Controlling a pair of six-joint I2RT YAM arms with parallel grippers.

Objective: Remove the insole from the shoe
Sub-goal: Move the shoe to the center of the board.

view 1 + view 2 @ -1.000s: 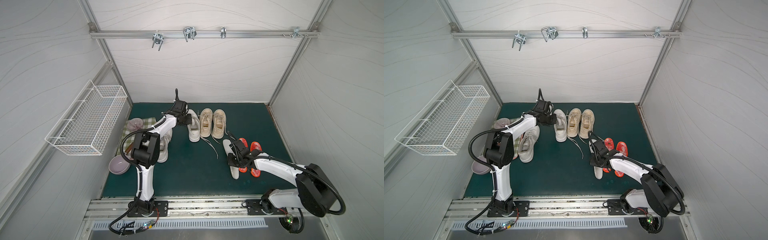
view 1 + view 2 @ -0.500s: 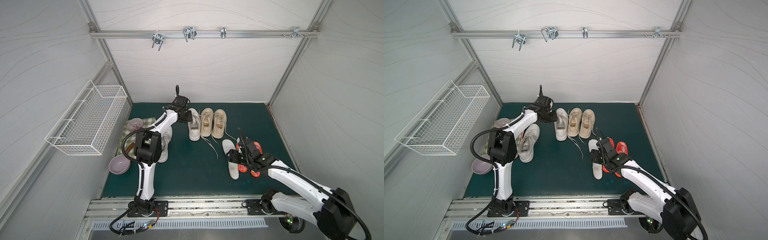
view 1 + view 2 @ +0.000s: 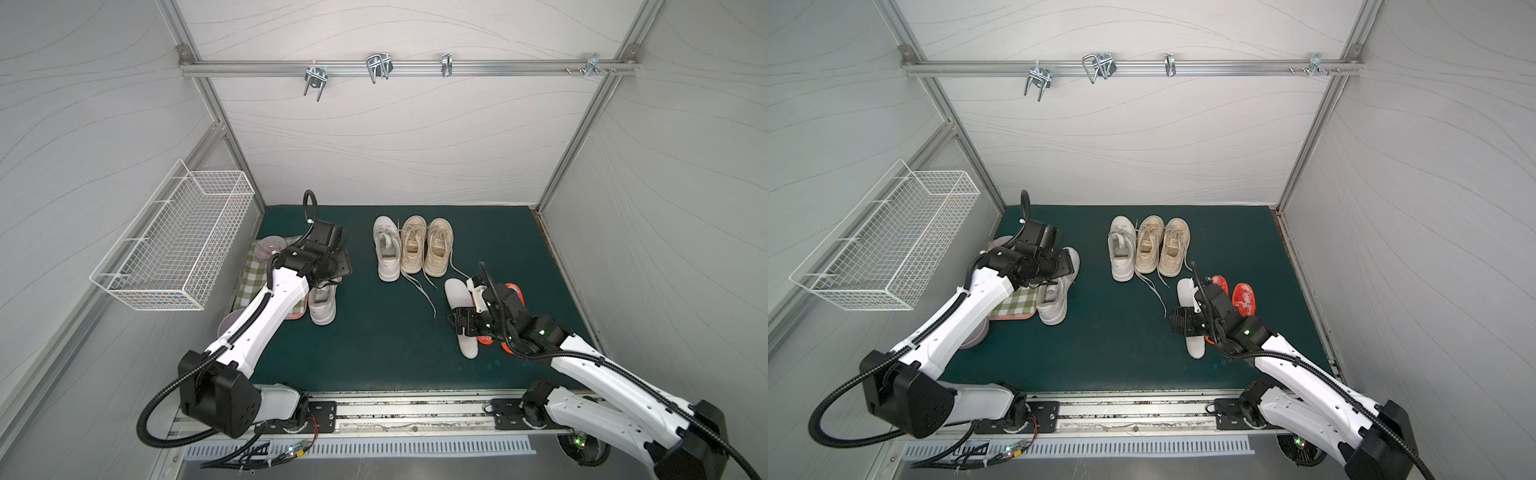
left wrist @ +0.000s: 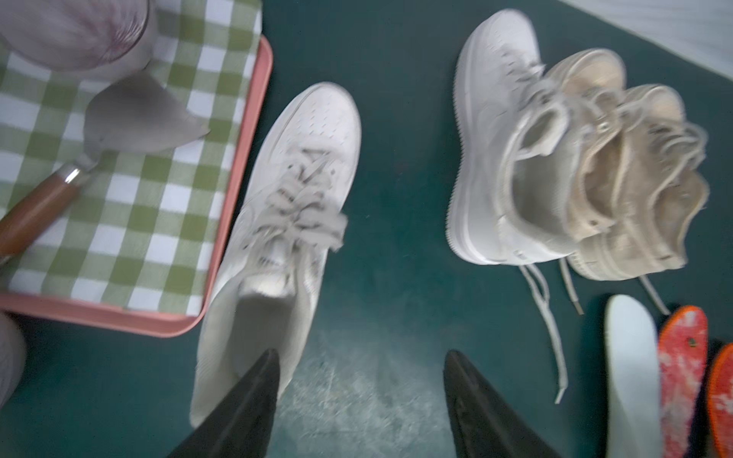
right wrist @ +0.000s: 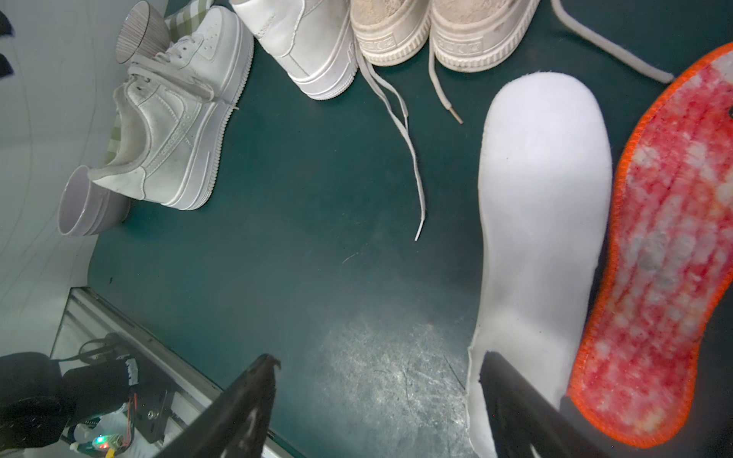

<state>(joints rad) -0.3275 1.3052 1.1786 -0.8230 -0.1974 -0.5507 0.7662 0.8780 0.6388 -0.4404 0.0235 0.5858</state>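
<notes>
A white insole (image 3: 456, 297) (image 3: 1184, 291) lies flat on the green mat, free of any shoe; the right wrist view shows it large (image 5: 543, 222). My right gripper (image 5: 380, 361) (image 3: 456, 323) hovers open at its heel end, one finger over the insole's edge, nothing held. One white shoe (image 3: 386, 249) stands in the back row. A second white shoe (image 3: 322, 305) (image 4: 285, 206) sits beside the tray. My left gripper (image 4: 361, 357) (image 3: 1065, 266) is open and empty above the mat, next to that second shoe's heel.
A beige pair of shoes (image 3: 427, 249) with loose laces stands by the row's white shoe. Two orange-red insoles (image 3: 1244, 297) (image 5: 666, 257) lie beside the white one. A pink tray (image 4: 254, 119) with checked cloth, spatula (image 4: 131, 119) and bowls (image 5: 91, 206) sits left. A wire basket (image 3: 174, 245) hangs on the wall.
Both grippers have opened. The right one let go of the white insole and rose off it. The left arm pulled back from the row's white shoe toward the tray.
</notes>
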